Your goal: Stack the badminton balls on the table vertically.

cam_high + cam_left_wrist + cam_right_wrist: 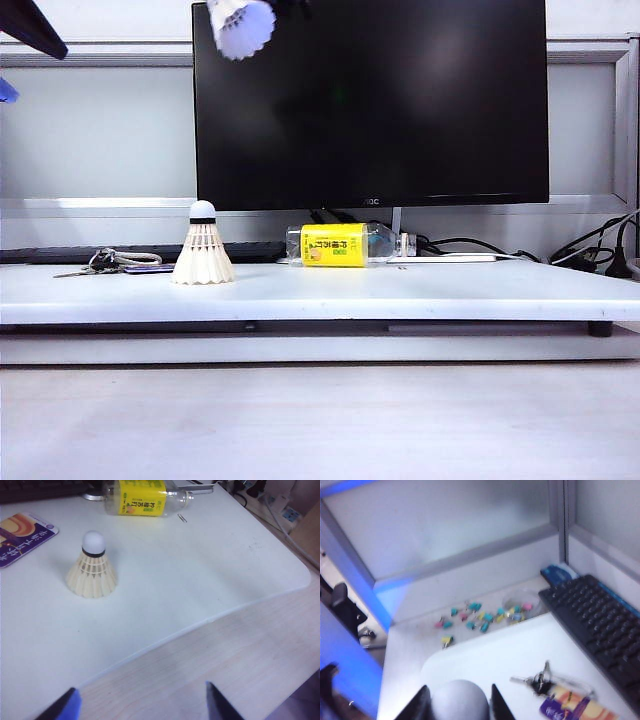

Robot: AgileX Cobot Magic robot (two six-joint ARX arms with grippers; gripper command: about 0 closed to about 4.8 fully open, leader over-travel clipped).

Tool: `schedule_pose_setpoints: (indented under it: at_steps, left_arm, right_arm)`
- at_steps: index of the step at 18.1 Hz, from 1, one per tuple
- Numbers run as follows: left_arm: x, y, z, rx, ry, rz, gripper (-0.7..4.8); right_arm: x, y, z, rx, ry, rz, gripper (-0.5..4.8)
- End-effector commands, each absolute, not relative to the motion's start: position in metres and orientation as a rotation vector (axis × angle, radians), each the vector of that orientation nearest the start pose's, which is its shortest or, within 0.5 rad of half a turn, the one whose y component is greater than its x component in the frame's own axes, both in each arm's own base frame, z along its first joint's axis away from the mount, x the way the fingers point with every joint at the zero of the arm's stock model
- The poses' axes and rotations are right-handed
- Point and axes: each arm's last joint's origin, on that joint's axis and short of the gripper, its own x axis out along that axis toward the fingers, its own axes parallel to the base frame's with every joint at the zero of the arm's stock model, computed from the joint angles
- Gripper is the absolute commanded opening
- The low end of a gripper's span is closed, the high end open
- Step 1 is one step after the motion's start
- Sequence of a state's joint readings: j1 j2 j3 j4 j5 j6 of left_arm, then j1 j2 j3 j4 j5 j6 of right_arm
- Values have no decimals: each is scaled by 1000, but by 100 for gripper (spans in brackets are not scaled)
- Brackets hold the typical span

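Observation:
One badminton ball [203, 245] [92, 567] stands upright on the white table [400, 290] [200, 570], cork tip up, left of centre. A second badminton ball [240, 25] hangs blurred high above it at the exterior view's top edge. It shows as a rounded white shape [460, 700] with my right gripper [459, 702] shut on it. The right gripper itself is mostly beyond the exterior view's top edge. My left gripper [142, 705] is open and holds nothing, over the wood-grain surface off the table's edge. One of its dark fingers [35, 28] shows at the exterior view's top left.
A yellow-labelled clear bottle [335, 244] [142, 497] lies behind the standing shuttlecock. Keys [105, 262] [540, 682] and a purple card [22, 535] lie to its left. A black monitor [370, 100], a keyboard [600, 625], coloured clips [480, 617] and cables [590, 255] sit at the back.

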State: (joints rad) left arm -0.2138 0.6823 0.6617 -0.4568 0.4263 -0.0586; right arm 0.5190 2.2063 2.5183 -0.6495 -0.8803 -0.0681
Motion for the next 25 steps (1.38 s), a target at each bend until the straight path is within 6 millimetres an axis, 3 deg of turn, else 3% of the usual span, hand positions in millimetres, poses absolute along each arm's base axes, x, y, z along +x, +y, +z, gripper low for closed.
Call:
schedule_pose_setpoints:
  at_steps: [1,9,13,16,19,25]
  left_arm:
    - [138,-42,282,-109,497,-618,336]
    - [138,-42,282,-113,497,-621,336]
    - [138,-43,282,-120,498,-642,336]
    - [138,-43,283,-126,491,-659,336]
    - [137,-44,287,-144,459,-683,336]
    - [137,-44,287,-143,459,-683,336]
  right_arm:
    - [393,240,428,-11,318,1427,138]
    - [388,236,455,-3,184,1339,138]
    - [372,217,488,-34,77,1157,138]
    - [350,184,523,-44,-19,1042,138]
    - [320,138,557,-54,-82,949,138]
    - [250,77,601,-128,-196,807,138]
